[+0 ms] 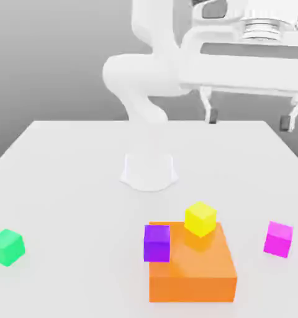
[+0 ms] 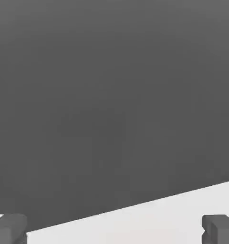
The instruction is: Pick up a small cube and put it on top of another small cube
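- The flat white table (image 1: 71,186) carries everything.
- The large orange block (image 1: 195,270) has a yellow cube (image 1: 200,218) on top.
- The gripper (image 1: 249,118) hangs high, fingers spread apart, holding nothing.
- The small magenta-pink cube (image 1: 278,239) sits at the exterior view's right of the block.

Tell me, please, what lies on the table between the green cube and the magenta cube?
In the exterior view, the purple cube and orange block lie between the green cube and magenta cube.
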You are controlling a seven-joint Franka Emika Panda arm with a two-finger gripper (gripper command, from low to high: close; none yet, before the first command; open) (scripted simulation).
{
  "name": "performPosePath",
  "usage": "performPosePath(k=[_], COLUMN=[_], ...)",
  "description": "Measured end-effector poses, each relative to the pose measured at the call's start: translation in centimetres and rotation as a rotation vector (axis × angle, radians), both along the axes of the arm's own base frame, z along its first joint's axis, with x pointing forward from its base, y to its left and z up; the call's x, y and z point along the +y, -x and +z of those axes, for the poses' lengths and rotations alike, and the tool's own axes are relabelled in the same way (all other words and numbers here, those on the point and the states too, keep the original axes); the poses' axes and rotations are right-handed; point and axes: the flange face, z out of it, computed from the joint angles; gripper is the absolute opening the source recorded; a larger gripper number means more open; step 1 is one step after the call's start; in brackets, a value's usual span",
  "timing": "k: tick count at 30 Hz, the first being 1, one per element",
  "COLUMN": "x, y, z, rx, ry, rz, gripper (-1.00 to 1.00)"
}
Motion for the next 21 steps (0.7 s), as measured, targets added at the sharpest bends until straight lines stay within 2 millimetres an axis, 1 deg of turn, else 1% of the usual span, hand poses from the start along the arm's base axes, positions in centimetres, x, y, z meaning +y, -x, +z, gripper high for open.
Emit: performPosePath(k=[3,6,9,11,14,17,19,21], x=[2.5,4.9,7.8,9.4,11.2,13.0,13.6,13.8], y=[0.8,2.3,4.8,6.6,9.5,12.7,13.4,13.5], z=[-4.9,-9.6,-13.8,-16.3,-19.6,-22.2,-23.6,-24.9], rx=[0.059,0.119,0.181,0.224,0.291,0.359,0.374,0.378], ry=[-0.016,-0.036,-0.061,-0.08,-0.115,-0.151,-0.164,-0.169], rz=[-0.032,-0.062,-0.078,-0.096,-0.135,-0.168,-0.176,-0.18], gripper=[0.0,0.0,0.0,0.0,0.0,0.0,0.0,0.0])
